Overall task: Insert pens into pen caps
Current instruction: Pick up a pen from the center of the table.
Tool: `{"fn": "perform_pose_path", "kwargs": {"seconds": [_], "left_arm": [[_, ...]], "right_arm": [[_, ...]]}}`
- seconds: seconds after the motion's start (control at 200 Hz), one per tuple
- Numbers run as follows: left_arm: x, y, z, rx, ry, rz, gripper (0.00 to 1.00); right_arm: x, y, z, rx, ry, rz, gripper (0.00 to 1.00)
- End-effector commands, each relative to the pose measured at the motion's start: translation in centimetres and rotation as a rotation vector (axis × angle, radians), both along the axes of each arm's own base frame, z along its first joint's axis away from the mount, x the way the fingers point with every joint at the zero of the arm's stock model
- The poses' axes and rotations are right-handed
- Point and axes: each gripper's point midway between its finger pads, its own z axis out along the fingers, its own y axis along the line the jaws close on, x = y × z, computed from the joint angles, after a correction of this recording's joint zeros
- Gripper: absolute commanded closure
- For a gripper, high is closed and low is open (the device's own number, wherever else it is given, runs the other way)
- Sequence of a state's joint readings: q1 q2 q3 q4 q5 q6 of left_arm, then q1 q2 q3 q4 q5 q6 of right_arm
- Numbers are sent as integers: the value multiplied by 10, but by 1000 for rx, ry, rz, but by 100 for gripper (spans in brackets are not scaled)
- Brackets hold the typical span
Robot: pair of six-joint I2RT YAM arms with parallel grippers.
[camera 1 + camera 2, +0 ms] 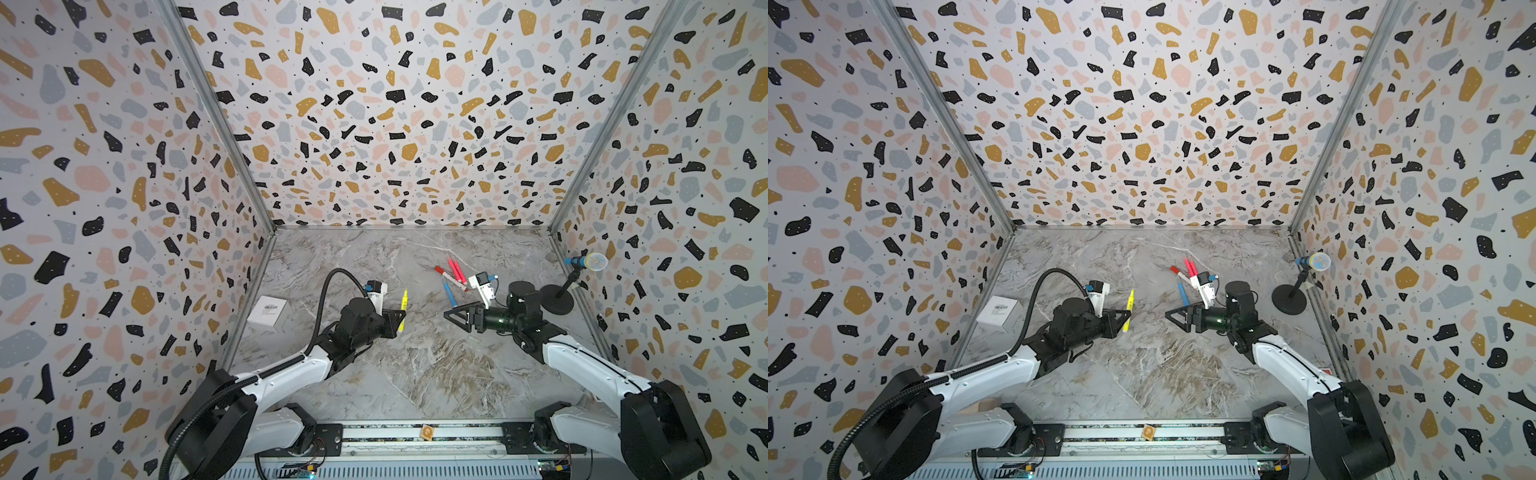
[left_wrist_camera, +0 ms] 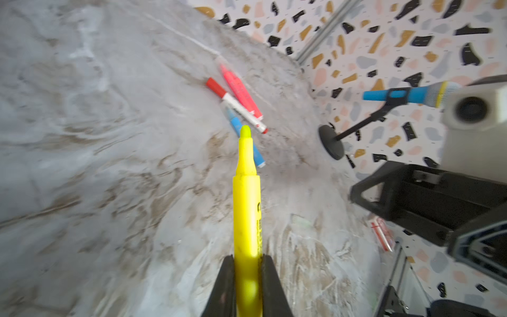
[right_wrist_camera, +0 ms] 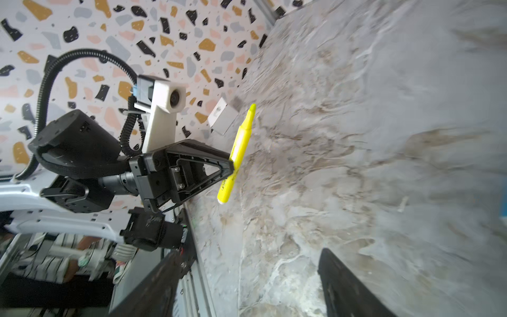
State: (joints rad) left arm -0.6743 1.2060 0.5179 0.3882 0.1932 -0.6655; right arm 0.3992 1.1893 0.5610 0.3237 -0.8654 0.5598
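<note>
My left gripper (image 1: 402, 318) (image 2: 248, 258) is shut on the lower barrel of the yellow pen (image 1: 403, 307) (image 2: 247, 197). The pen is held above the table with its bare chisel tip pointing toward the back wall, as the right wrist view (image 3: 237, 153) also shows. My right gripper (image 1: 446, 312) (image 3: 249, 254) faces it from the right, open and empty. Two pink pens (image 1: 456, 270), a white pen with red ends (image 1: 451, 279) and a light blue pen (image 1: 449, 293) lie together behind the right gripper. I cannot make out a loose pen cap. A faint translucent piece (image 2: 299, 222) lies near the right gripper.
A white box (image 1: 268, 311) lies by the left wall. A blue microphone (image 1: 586, 262) on a black stand (image 1: 557, 301) stands by the right wall. A small red-and-white packet (image 2: 381, 233) lies at the table's right edge. Patterned walls close in three sides.
</note>
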Motion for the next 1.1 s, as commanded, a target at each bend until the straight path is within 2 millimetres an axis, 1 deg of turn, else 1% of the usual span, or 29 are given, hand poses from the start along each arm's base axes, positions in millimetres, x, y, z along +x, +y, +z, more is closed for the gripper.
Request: {"fn": "perform_pose_path", "kwargs": {"seconds": [0.0,0.15,0.255,0.431,0.621,0.666,0.691,0.781,0.846,0.921,0.961,0.996,1.026,1.051,1.091], "left_arm": [[-7,-16,37,-102,-128,-48,89],[-16,-23,53,-157,-166,-66,89],[-21,-27,61,-175,-183,-80,89],[-28,-35,61,-177,-185,-108,89],[-38,-44,64,-192,-187,-142,90],[-39,-45,64,-194,-187,-149,90],[-40,-46,64,-193,-185,-152,90],[-41,-46,63,-191,-184,-154,90],[-41,-47,64,-189,-185,-155,90],[-40,-47,63,-186,-182,-155,89],[-40,-48,63,-184,-181,-162,83],[-41,-50,63,-182,-178,-174,72],[-43,-52,62,-181,-174,-187,62],[-44,-54,62,-179,-171,-197,56],[-44,-56,60,-169,-164,-208,51]], "right_arm": [[-7,24,36,110,-76,88,20],[-5,42,37,113,-71,115,20],[-1,49,38,115,-71,113,20],[11,55,42,124,-81,107,22],[20,65,50,132,-89,125,29],[21,67,51,134,-90,126,32],[22,67,51,135,-90,127,34],[20,70,52,140,-87,138,53],[18,72,52,142,-85,146,70],[15,72,54,145,-89,148,86],[14,71,56,150,-93,145,93],[13,70,57,152,-99,144,97],[12,70,60,154,-107,144,99],[11,70,62,155,-113,145,100],[11,69,65,156,-125,146,100]]}}
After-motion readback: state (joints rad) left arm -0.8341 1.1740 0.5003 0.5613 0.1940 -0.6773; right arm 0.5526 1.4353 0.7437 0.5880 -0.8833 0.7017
